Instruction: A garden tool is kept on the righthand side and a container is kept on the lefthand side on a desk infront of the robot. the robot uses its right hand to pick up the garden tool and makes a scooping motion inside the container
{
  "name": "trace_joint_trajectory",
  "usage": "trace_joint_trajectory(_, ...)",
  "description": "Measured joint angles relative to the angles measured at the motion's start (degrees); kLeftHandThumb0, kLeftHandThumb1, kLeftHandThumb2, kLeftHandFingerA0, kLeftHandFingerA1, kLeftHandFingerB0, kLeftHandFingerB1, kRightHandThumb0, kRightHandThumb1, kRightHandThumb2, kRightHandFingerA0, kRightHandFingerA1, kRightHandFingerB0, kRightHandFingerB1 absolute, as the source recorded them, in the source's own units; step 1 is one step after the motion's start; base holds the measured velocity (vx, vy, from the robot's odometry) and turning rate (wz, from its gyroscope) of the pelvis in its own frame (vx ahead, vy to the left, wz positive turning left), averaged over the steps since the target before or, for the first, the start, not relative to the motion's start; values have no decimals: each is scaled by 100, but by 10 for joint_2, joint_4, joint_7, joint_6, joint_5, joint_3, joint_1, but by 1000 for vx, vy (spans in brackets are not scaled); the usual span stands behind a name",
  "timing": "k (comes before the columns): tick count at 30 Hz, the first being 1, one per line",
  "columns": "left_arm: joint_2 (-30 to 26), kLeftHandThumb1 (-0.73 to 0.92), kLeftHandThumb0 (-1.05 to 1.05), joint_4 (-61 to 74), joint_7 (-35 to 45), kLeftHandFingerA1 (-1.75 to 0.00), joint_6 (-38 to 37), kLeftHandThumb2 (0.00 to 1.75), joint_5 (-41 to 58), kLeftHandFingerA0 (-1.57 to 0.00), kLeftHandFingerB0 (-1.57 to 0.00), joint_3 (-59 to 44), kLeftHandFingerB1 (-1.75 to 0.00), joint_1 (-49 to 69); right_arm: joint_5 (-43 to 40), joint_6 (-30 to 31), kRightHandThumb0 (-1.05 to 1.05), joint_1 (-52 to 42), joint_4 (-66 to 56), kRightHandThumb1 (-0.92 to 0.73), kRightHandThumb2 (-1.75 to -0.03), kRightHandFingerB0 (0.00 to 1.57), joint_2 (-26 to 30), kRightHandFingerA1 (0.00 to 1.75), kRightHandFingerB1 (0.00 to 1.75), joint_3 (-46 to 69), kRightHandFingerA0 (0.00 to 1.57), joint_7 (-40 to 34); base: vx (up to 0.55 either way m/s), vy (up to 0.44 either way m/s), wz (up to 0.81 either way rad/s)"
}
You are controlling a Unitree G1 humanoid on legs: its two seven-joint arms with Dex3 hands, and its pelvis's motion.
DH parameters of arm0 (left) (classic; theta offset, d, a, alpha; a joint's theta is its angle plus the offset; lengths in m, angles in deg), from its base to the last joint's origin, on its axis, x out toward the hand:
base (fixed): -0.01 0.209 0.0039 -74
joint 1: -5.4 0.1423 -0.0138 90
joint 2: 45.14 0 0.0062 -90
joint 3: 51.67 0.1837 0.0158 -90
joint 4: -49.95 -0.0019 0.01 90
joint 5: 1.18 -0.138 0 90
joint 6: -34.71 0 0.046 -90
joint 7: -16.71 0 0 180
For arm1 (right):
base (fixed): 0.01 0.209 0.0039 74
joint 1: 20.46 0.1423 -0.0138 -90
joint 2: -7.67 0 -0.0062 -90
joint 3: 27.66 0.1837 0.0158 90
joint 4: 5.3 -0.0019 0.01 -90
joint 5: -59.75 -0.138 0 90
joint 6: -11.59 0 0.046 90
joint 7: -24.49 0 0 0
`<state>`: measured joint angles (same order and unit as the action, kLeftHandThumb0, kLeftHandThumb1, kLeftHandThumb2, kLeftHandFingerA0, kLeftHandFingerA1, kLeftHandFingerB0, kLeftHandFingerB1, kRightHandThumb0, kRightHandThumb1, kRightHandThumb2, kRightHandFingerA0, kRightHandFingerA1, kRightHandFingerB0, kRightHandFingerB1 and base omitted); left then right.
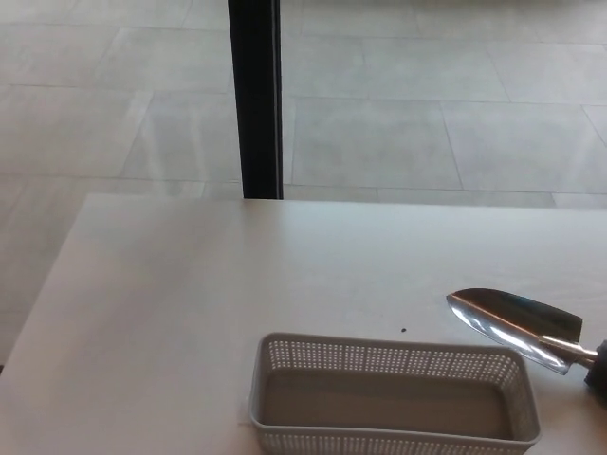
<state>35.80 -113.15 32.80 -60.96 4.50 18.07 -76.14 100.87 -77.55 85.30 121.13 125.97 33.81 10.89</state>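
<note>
We see the garden trowel [517,327] at the right edge of the head view, its shiny metal blade pointing left and slightly away from us, the tip just beyond the far right corner of the container [394,393]. The blade narrows to a thin metal neck that runs down to the right into a dark shape at the picture's edge; only a sliver of that shape shows, so we cannot tell whether it is the handle or the right robot hand, nor whether the trowel is lifted or lying flat. The left robot hand does not show at all.

The container is a pale grey rectangular basket with perforated walls, standing upright at the near edge of the white table [190,284], its lower side cut off by the frame. Its floor looks bare. A tiny dark speck [403,331] sits on the table just behind the basket's far rim.

Beyond the table's far edge lie large grey floor tiles [427,123], and a black vertical post [256,95] rises from behind the table.
</note>
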Motion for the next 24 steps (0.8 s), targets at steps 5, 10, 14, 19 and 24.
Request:
trace_joint_trajectory(5, 0, -10, -95, 1, 4, -130, 0, 113, 0, -87, -79, 2, -115, 0, 3, -26, -32, -13, 19, -63, -85, 66, -9, 175, 164, 8, 90, -60, 0, 0, 0)
trace_joint_trajectory(10, 0, -8, -94, 4, 4, -126, 0, 113, 0, -91, -78, 5, -114, 2, -31, -56, -30, -37, 14, -51, -111, 104, -32, 138, 128, 78, 123, -78, 0, 0, 0)
trace_joint_trajectory(14, 1, -13, -86, 4, 4, -122, 0, 113, 0, -95, -78, 5, -113, 2, -59, -65, -24, -42, 0, -48, -112, 83, -47, 172, 158, 120, 94, -63, 0, 0, 0)
trace_joint_trajectory(19, 1, -7, -78, 3, 4, -129, 0, 106, 0, -97, -76, 5, -110, 0, -95, -72, -14, -45, -34, -57, -104, 76, -66, 173, 152, 164, 85, -35, 0, 0, 0)
trace_joint_trajectory(24, 1, -3, -81, 1, 4, -131, 0, 110, 0, -100, -80, 4, -110, 0, -131, -75, -19, -45, -81, -52, -114, 91, -68, 135, 119, 212, 115, 2, 0, 0, 0)
